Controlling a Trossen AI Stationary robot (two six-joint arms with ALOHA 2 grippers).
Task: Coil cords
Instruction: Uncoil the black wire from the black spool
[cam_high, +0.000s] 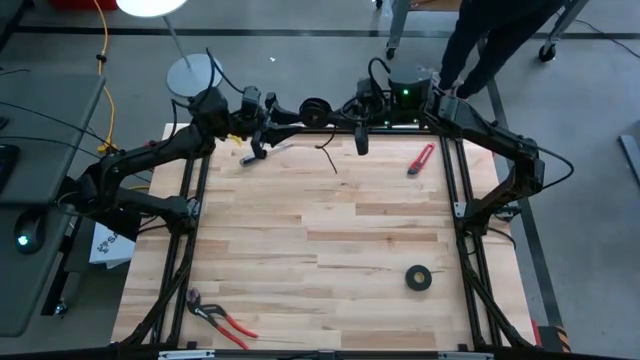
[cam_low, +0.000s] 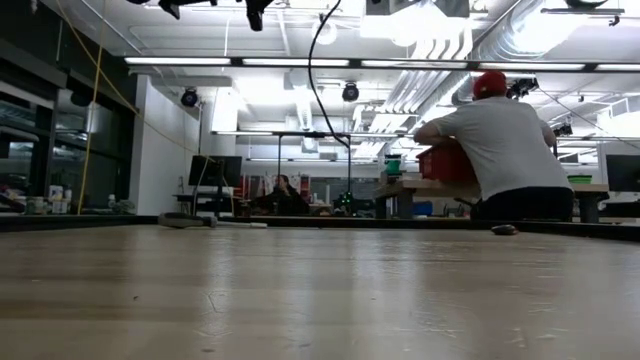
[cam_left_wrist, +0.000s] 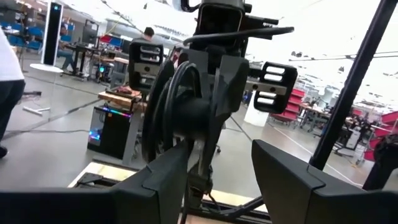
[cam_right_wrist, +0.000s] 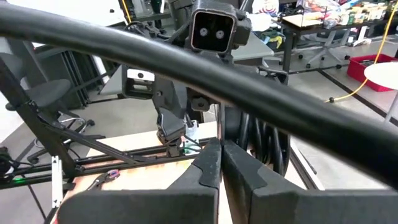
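The black cord is wound into a small coil (cam_high: 315, 108), held high above the table's far edge between my two arms. It shows upright in the left wrist view (cam_left_wrist: 171, 112). Its thin tail (cam_high: 328, 155) hangs down slack and shows in the low view (cam_low: 318, 90). My right gripper (cam_right_wrist: 221, 152) is shut at the coil, coming from the table's right. My left gripper (cam_left_wrist: 217, 165) is open, level, facing the coil from the table's left, with the coil's lower part just beyond one fingertip. My right gripper is shut, and the coil's strands (cam_right_wrist: 264, 137) lie right at its fingertips. The fingers themselves hide the place of contact. They come level from the table's right. The coil stands upright, clear of the table, with its tail hanging slack. My left gripper: I cannot tell whether its finger (cam_left_wrist: 158, 183) touches the coil.
On the table lie a red-handled tool (cam_high: 421, 160) at the far right, a black tape roll (cam_high: 418, 278) at the near right, red-handled pliers (cam_high: 220, 318) at the near left and a small dark-and-white tool (cam_high: 262, 150) below the left gripper. A person (cam_low: 500, 150) stands beyond the far edge.
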